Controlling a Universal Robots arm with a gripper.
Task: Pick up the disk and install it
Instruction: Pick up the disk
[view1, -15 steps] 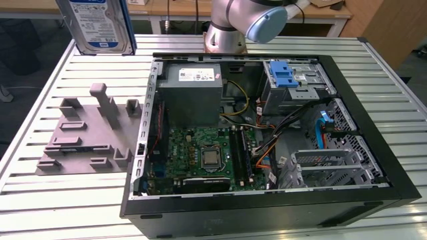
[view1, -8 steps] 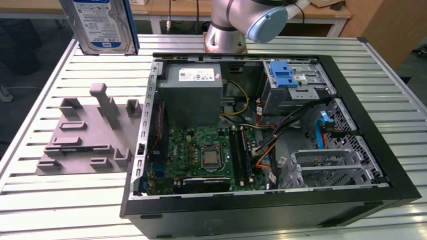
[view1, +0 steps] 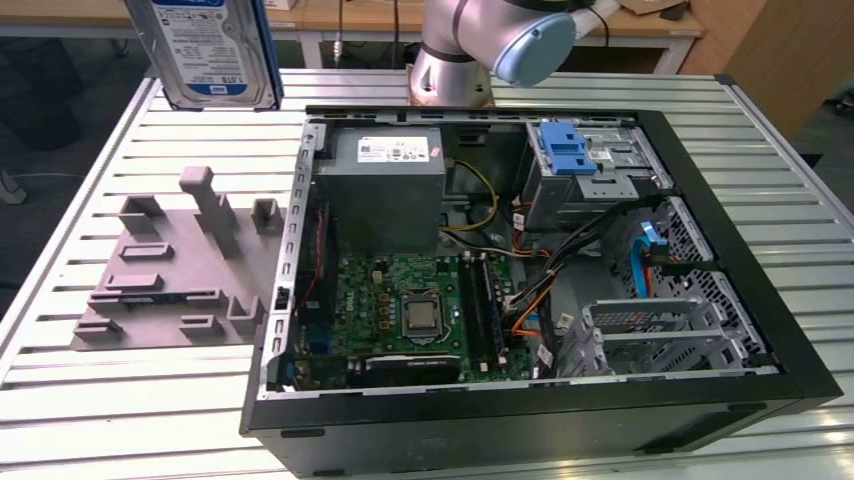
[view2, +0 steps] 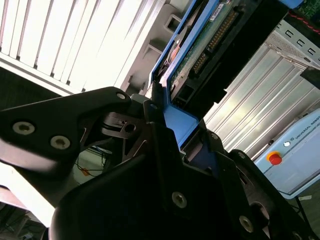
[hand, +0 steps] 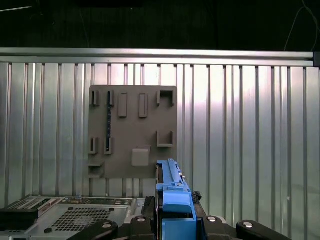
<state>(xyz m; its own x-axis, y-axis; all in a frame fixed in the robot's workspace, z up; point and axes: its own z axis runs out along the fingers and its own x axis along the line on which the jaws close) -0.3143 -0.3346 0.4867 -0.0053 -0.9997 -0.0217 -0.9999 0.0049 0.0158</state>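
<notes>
The disk (view1: 214, 50) is clamped by the gripper (hand: 175, 222), lifted clear of the bench (view1: 134, 420); alignment with the computer case (view1: 534, 405) bay is judged needed.

My surroundings: slatted aluminium worktop (view1: 107, 400), brightly lit; wooden desk (view1: 654, 28) behind it; dark floor (view1: 54, 90) at the exterior view's left.

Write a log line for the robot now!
gripper: shut on disk | disk: held in air, upright | computer case: open, disk not installed
</notes>
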